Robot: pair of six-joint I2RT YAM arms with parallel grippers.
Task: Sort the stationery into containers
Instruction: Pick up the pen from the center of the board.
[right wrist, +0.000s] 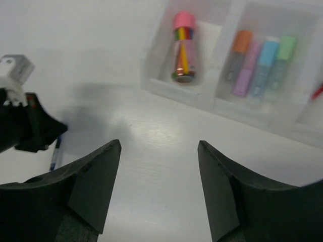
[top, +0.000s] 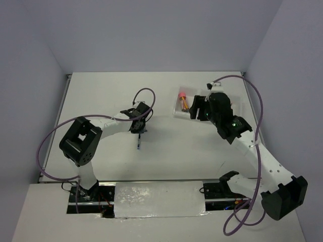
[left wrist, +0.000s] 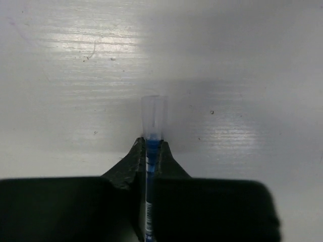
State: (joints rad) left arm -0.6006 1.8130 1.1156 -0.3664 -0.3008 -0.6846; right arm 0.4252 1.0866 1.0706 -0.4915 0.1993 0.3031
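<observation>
My left gripper [top: 138, 129] is shut on a thin blue pen [left wrist: 150, 151] with a clear cap [left wrist: 153, 117], low over the middle of the table; the pen's tail sticks out toward me [top: 139, 143]. My right gripper [right wrist: 159, 148] is open and empty, hovering just in front of the clear tray [right wrist: 222, 103]. In the tray's left compartment lies the pink-capped tan cylinder [right wrist: 182, 48]. The middle compartment holds orange [right wrist: 239, 48], purple [right wrist: 246, 73], blue [right wrist: 265, 60] and green [right wrist: 283, 55] highlighters. A red pen tip [right wrist: 317, 92] shows in the right compartment.
In the top view the right arm [top: 227, 121] covers most of the tray [top: 176, 108]. The left gripper [right wrist: 30, 126] shows at the left edge of the right wrist view. White walls enclose the table on three sides.
</observation>
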